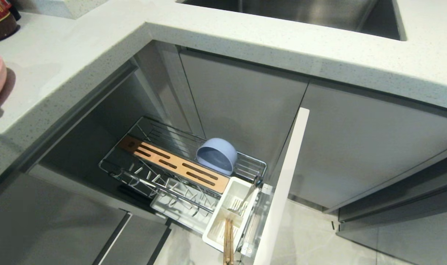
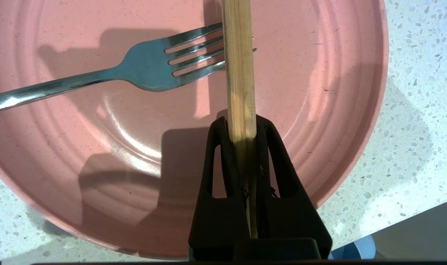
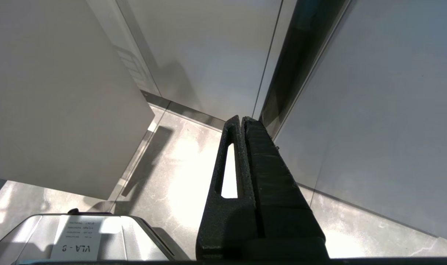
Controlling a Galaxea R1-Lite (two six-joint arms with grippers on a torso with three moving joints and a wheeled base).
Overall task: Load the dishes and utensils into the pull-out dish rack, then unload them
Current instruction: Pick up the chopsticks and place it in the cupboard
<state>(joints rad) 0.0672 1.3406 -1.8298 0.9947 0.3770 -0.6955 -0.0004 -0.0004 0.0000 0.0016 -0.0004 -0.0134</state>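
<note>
Left gripper (image 2: 241, 125) jaws clenched on chopsticks (image 2: 239, 73), over pink plate (image 2: 80, 154) on speckled desk (image 2: 411, 129); fork (image 2: 146, 66) lying in plate: left wrist view only. Right gripper (image 3: 241, 119) jaws pressed together, empty, above floor (image 3: 179, 165). Head view only: dish rack (image 1: 179, 165) pulled out, blue bowl (image 1: 216, 154) tilted at far side, cutlery cup (image 1: 227, 215) nearest, holding chopsticks and cutlery.
</note>
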